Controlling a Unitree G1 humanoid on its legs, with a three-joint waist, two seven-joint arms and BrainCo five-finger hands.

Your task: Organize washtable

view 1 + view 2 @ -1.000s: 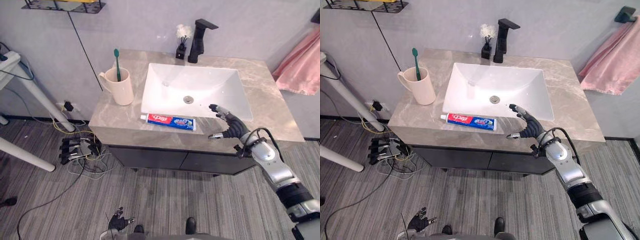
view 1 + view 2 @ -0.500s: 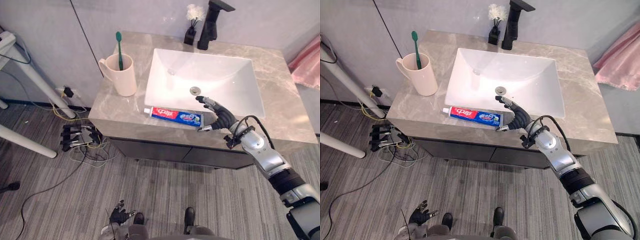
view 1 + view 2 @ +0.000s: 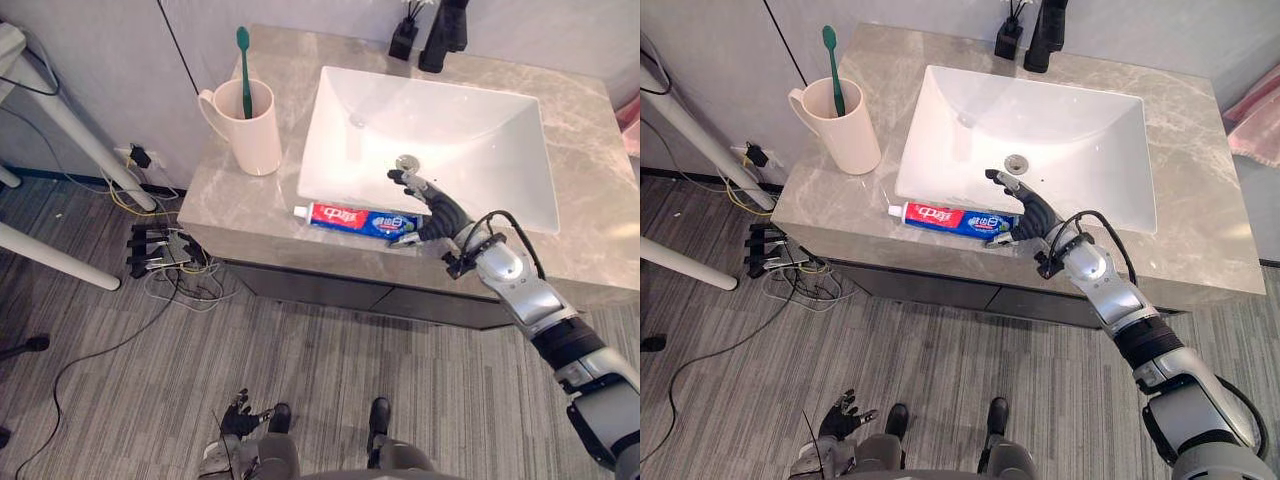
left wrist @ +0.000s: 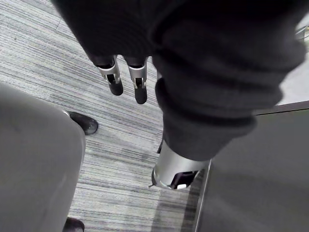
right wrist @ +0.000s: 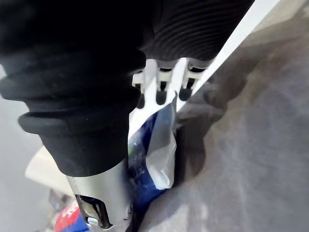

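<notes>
- The toothpaste tube [image 3: 355, 218] lies flat on the counter [image 3: 240, 205] along the front edge of the sink [image 3: 450, 130]. Its crimped tail points toward the right hand [image 3: 432, 208].
- The right hand's fingers [image 5: 150, 77] are spread and fairly straight above the tail, with the thumb low beside it. They have not closed on the tube.
- The left hand [image 4: 126, 79] hangs low over the floor, well away from the sink, with its fingers relaxed.
- The tube is probably light, soft and slick. A hard squeeze would dent it or push paste toward the cap, so the thicker middle looks a safer hold than the thin tail.
- A cup [image 3: 252, 130] with a toothbrush [image 3: 244, 70] stands left of the sink.
- The tap [image 3: 447, 30] behind the sink is cut off at the top.
- Whether the thumb touches the tube is hard to make out.
</notes>
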